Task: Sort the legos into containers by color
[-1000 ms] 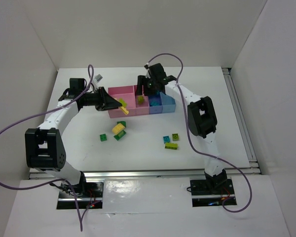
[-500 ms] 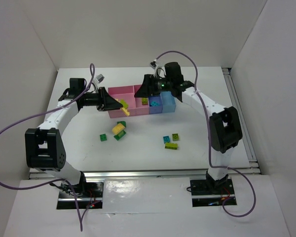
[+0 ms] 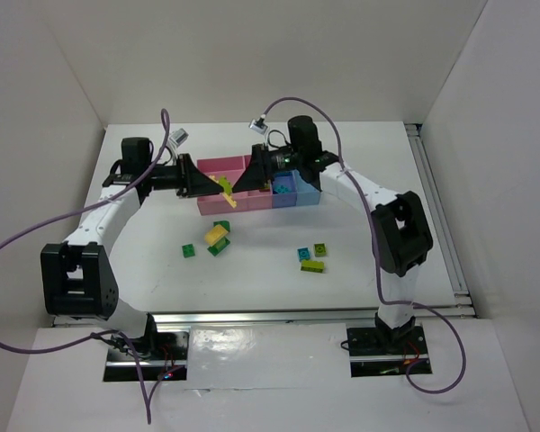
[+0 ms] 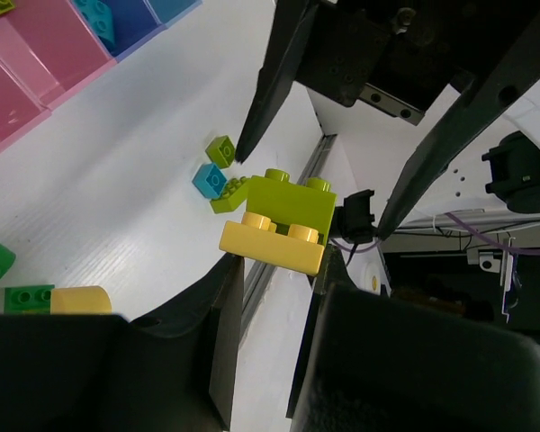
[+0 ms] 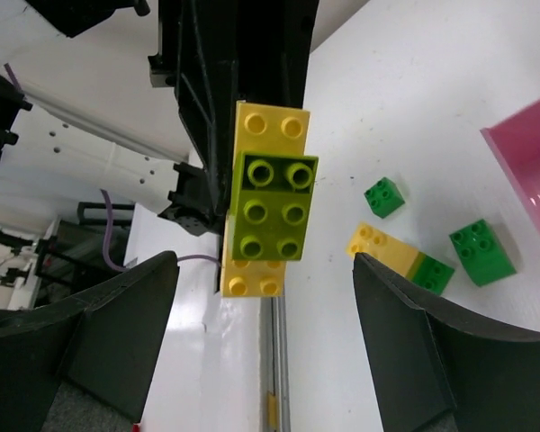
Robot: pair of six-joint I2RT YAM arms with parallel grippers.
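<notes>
My left gripper [image 3: 214, 186] is shut on a yellow lego [image 4: 274, 245] that has a lime lego [image 4: 292, 202] stuck on top, held in the air in front of the containers [image 3: 218, 167]. My right gripper [image 3: 241, 183] faces it from the right, open. Its fingers [image 4: 270, 81] stand apart on either side of the stacked pair [image 5: 272, 207] without touching it. The containers are two pink bins, a blue-violet bin [image 3: 283, 189] and a light blue bin [image 3: 308, 185]. A cyan lego [image 4: 97, 11] lies in the blue-violet bin.
Loose legos lie on the table in front of the bins: a yellow and green cluster [image 3: 218, 236], a small green one [image 3: 189, 251], and a cyan [image 3: 303, 254], a lime [image 3: 319, 248] and a lime-yellow one [image 3: 311, 265]. White walls enclose the table.
My right arm has swung from above the bins up and to the left, facing the left gripper, and its jaws have opened wider. The left gripper still holds the stacked pair in almost the same place.
</notes>
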